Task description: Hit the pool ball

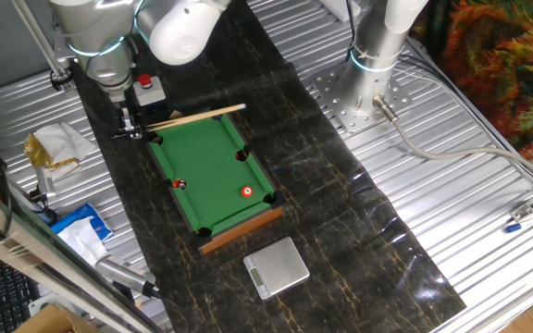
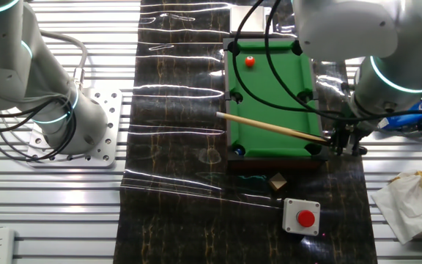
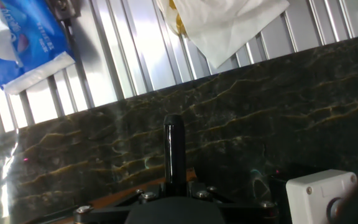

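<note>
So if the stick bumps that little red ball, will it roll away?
Probably. The pool ball looks round and glossy, and it sits free on flat green felt of the pool table, so a light tap should send it rolling. It seems tiny, so likely very light.

No word, brand or number can be made out anywhere: the blue packet (image 3: 27,37) at the hand view's top left corner carries pale lettering too blurred to read, and nothing else bears legible marks

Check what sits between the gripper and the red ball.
The table's rim and corner pocket, then green felt, between gripper and red ball; the dark ball lies aside, per one fixed view.
</note>
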Robot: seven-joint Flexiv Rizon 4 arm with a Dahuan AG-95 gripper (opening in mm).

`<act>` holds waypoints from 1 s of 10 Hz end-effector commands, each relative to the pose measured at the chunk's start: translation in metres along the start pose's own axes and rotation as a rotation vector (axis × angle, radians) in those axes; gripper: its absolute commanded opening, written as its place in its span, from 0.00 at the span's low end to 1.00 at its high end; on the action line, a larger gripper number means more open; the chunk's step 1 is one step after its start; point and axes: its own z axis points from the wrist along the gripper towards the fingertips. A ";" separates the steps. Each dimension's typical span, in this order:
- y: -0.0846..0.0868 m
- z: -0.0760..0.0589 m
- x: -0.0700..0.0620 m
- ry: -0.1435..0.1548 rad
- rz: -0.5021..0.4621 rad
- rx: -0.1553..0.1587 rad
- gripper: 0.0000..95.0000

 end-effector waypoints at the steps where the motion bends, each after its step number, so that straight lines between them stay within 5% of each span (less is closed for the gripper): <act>1: 0.000 0.001 0.000 -0.007 0.000 0.010 0.00; 10: 0.000 0.001 0.000 -0.018 -0.006 -0.008 0.00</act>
